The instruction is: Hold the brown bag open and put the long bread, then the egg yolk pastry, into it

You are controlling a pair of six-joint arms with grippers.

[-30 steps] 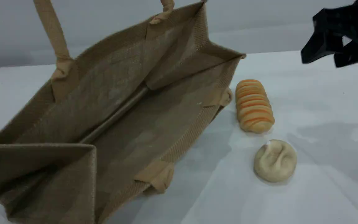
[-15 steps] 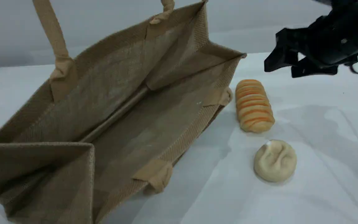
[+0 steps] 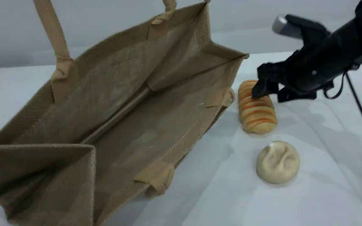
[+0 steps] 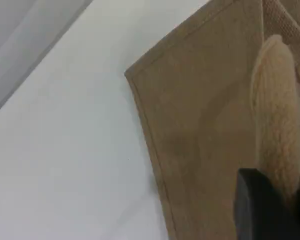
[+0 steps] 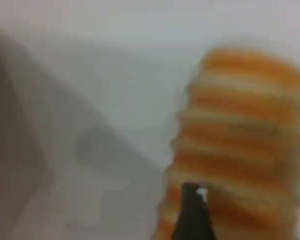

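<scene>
The brown bag (image 3: 130, 103) lies tilted with its mouth wide open toward the camera. Its upper handle (image 3: 53, 34) is pulled up past the top edge. In the left wrist view my left gripper (image 4: 290, 202) is shut on that beige handle (image 4: 274, 115), beside the bag's side panel (image 4: 200, 130). To the right of the bag's mouth lies the striped long bread (image 3: 258, 114). My right gripper (image 3: 270, 94) hangs open over the bread's far end, one dark fingertip (image 5: 192, 215) just above the bread (image 5: 240, 135). Nearer the camera sits the egg yolk pastry (image 3: 277, 162).
The white table (image 3: 325, 175) stretches in front of and to the right of the breads. The bag's lower handle (image 3: 159, 179) is folded flat under the near rim. A black cable (image 3: 361, 110) trails from the right arm over the table.
My right arm has swung left and down from the upper right corner until its open fingers hang over the long bread. The bag, the breads and the left grip have not moved.
</scene>
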